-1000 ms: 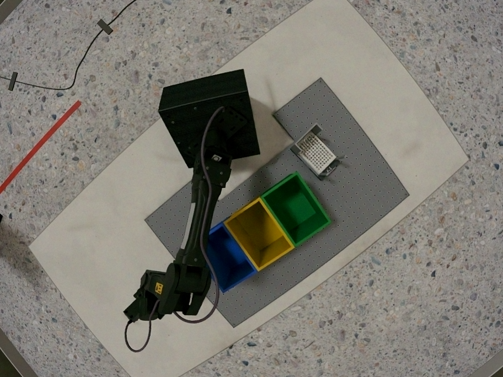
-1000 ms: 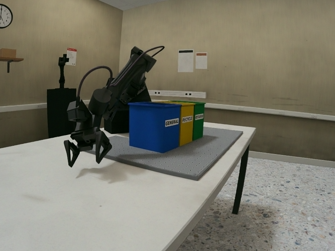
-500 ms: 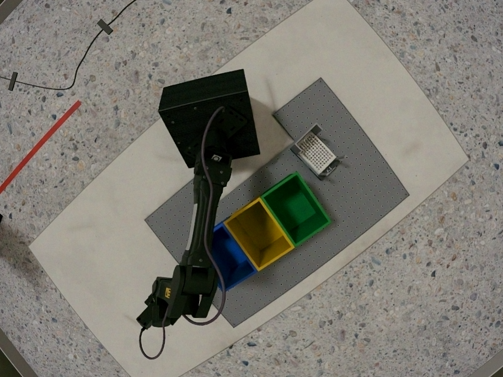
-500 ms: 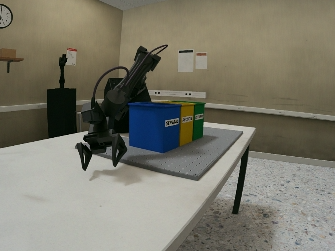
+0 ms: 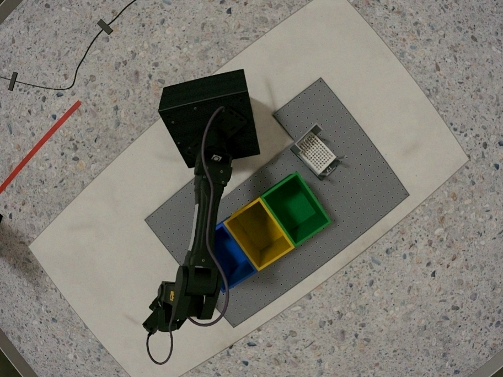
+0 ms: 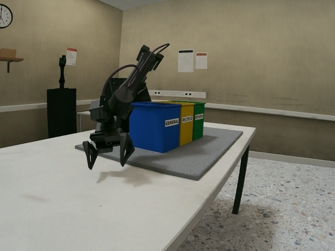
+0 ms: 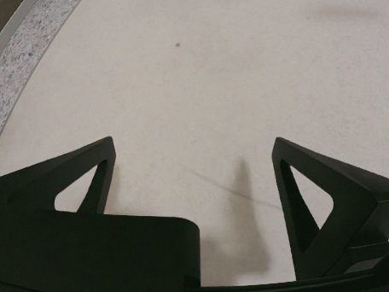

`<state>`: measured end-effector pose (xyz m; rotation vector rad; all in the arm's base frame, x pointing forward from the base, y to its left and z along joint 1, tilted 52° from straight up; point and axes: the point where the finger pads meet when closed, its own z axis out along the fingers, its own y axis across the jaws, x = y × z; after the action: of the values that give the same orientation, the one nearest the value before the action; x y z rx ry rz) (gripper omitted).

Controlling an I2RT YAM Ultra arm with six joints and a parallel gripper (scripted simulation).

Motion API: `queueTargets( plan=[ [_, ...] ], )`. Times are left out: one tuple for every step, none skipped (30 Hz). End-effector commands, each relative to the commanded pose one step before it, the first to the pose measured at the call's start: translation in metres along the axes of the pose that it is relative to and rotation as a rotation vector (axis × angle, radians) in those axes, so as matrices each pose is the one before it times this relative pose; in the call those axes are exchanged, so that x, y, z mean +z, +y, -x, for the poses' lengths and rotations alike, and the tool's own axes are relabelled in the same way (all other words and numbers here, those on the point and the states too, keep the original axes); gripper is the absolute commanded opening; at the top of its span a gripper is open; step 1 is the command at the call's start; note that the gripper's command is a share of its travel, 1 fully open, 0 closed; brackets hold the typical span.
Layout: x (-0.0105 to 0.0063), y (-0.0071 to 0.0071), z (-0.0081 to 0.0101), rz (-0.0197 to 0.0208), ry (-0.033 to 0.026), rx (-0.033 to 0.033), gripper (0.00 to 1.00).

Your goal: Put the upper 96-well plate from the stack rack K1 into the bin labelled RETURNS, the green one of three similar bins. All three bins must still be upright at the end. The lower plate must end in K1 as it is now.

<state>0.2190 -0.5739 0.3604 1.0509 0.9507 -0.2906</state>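
- One gripper [image 6: 107,158] — jaws spread wide, nothing between them — hangs above the bare white table [image 6: 67,205], just off the near edge of the grey perforated board [image 6: 189,162].
- One arm [image 5: 207,215] reaches from its black base [image 5: 178,101] past the blue bin, wrist bent downward.
- Three upright bins touch in a row: blue bin [image 6: 154,127], yellow bin [image 6: 187,127], green RETURNS bin [image 6: 198,123].
- One rack K1 [image 5: 328,168] stands beyond the green bin, apart from it; the upper plate [image 5: 314,152] rests in it — the lower plate is hidden beneath.
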Motion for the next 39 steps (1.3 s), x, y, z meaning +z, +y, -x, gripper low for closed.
queueTargets(
  plan=[
    [-0.00749, 0.03254, 0.04742, 0.02096, -0.09542, -0.04394, 1.0],
    [-0.00173, -0.00435, 0.00772, -0.01582, -0.01149, -0.00456, 1.0],
    [0.00053, 0.00642, -0.001, 0.00313, 0.00204, 0.00128, 1.0],
    [-0.00034, -0.0018, 0.00139, -0.00304, -0.00217, -0.00094, 1.0],
    [-0.00007, -0.00001, -0.00003, 0.00001, -0.00001, 0.0, 1.0],
    [0.00002, 0.0, 0.00001, 0.0, 0.0, 0.0, 1.0],
    [0.00001, 0.0, 0.00001, 0.0, 0.0, 0.0, 1.0],
    [-0.00016, 0.00693, -0.0013, -0.00142, -0.00079, -0.01802, 1.0],
    [0.00142, 0.00867, -0.0086, 0.01119, 0.02936, 0.01686, 1.0],
    [-0.00066, 0.00338, 0.00004, 0.03991, 0.00972, -0.00007, 1.0],
    [-0.0007, 0.00542, 0.00648, 0.04299, -0.01971, 0.00386, 1.0],
    [-0.00005, 0.00249, 0.00002, 0.02751, 0.00223, 0.00438, 1.0],
    [0.00289, 0.01441, -0.00767, 0.01659, 0.00988, 0.00636, 1.0],
    [0.00062, 0.00485, -0.00094, 0.00011, -0.00032, -0.00181, 1.0],
    [0.00061, 0.00486, -0.00093, 0.00011, -0.00032, -0.00678, 1.0],
    [0.00053, -0.0006, -0.00277, -0.02552, 0.00401, 0.00123, 1.0],
    [0.0, 0.0, 0.0, 0.0, 0.0, 0.0, 1.0],
    [0.0, 0.0, 0.0, 0.0, 0.0, 0.0, 1.0],
    [0.00051, 0.00398, -0.00205, -0.00353, 0.00432, 0.00193, 1.0],
    [0.00048, 0.00487, -0.00093, 0.00008, -0.00017, 0.00047, 1.0],
    [0.00047, 0.00487, -0.00093, 0.00007, -0.00017, 0.00047, 1.0],
    [0.00055, 0.00489, -0.0009, 0.00006, -0.00016, 0.00048, 1.0],
    [0.00048, 0.00487, -0.00092, 0.00006, -0.00016, 0.00048, 1.0],
    [0.00048, 0.00487, -0.00092, 0.00006, -0.00016, 0.00049, 1.0],
    [0.00014, 0.00135, -0.00026, 0.00002, -0.00004, 0.00014, 1.0],
    [-0.00052, -0.00316, 0.00236, -0.00542, -0.00372, -0.00188, 1.0],
    [-0.00105, -0.00616, 0.0046, -0.01057, -0.00725, -0.00367, 1.0],
    [-0.00007, -0.00001, -0.00003, 0.0, -0.00001, 0.0, 1.0],
    [0.00001, 0.0, 0.0, 0.0, 0.0, 0.0, 1.0],
    [0.00001, 0.0, 0.0, 0.0, 0.0, 0.0, 1.0],
    [0.00001, 0.0, 0.0, 0.0, 0.0, 0.0, 1.0],
    [0.00001, 0.0, 0.0, 0.0, 0.0, 0.0, 1.0],
    [0.00001, 0.0, 0.0, 0.0, 0.0, 0.0, 1.0],
    [0.0, 0.0, 0.0, 0.0, 0.0, 0.0, 1.0],
    [0.0, 0.0, 0.0, 0.0, 0.0, 0.0, 1.0],
    [-0.00001, 0.00181, 0.00232, 0.0072, -0.00927, -0.00221, 1.0],
    [0.0, 0.0003, 0.00039, 0.0012, -0.00155, -0.00037, 1.0],
    [0.0, 0.0, 0.0, 0.0, 0.0, 0.0, 1.0],
    [0.0, 0.0, 0.0, 0.0, 0.0, 0.0, 1.0]
  ],
)
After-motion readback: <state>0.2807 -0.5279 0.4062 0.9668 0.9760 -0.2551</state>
